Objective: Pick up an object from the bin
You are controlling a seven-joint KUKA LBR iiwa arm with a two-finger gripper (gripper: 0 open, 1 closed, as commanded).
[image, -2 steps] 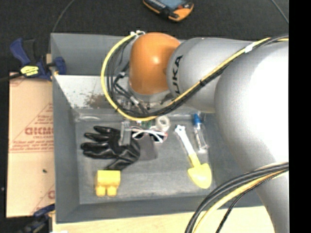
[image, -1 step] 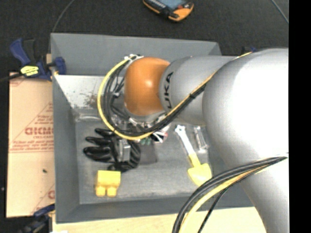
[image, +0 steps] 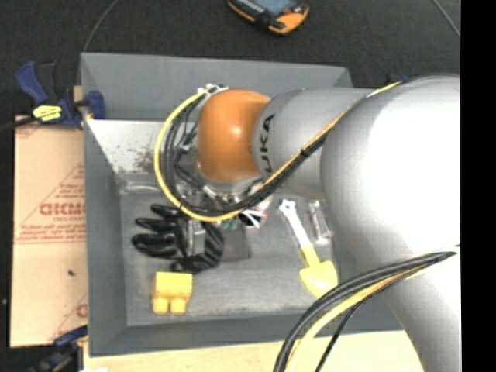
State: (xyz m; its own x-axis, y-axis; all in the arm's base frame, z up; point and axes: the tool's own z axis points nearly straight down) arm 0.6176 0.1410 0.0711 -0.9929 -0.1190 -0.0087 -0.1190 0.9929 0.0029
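Observation:
My gripper [image: 203, 239] hangs low in the middle-left of the bin, mostly hidden under the arm's orange cover. It is right at the edge of a black glove-like thing [image: 159, 232] that lies spread on the bin floor to its left. Whether it touches the black thing I cannot tell. A yellow toy block [image: 172, 292] with studs sits just below, near the bin's front wall.
A tool with a white handle and yellow blade [image: 308, 260] lies right of centre. A small clear plastic piece [image: 318, 223] lies beside it. The arm covers the bin's right side. Bare floor shows between the block and the yellow blade.

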